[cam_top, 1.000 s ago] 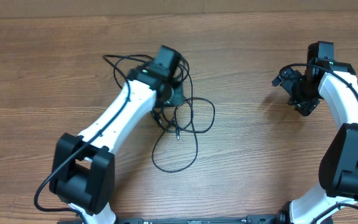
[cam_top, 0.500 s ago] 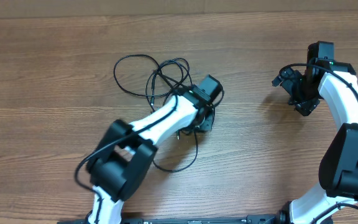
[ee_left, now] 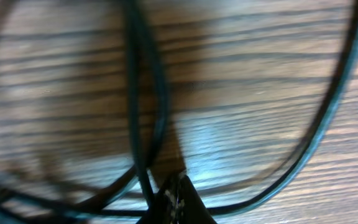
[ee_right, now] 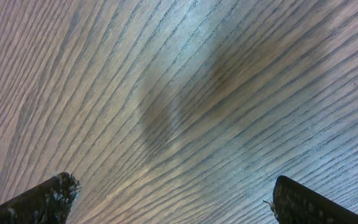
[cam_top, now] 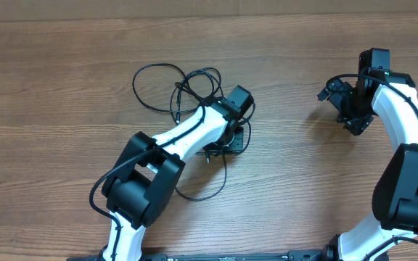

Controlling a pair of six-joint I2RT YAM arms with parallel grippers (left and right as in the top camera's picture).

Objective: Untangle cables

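The cables (cam_top: 187, 85) are thin black cords lying in loops on the wooden table, with one loop up left and another trailing down below my left arm. My left gripper (cam_top: 232, 141) sits low over the right side of the tangle. In the left wrist view its fingertips (ee_left: 176, 208) are pressed together where blurred cable strands (ee_left: 143, 93) cross, so it looks shut on a strand. My right gripper (cam_top: 348, 116) is at the far right, away from the cables. In the right wrist view its fingers (ee_right: 173, 190) are spread wide over bare wood.
The wooden table (cam_top: 303, 181) fills the view. My left arm's white links lie across the middle of the tangle and hide part of it. The thicker robot cable runs along the right arm near the table's right edge.
My left gripper swung from the top of the tangle down and right to its right side, then edged slightly left. The upper loops came into view. The right arm has not moved.
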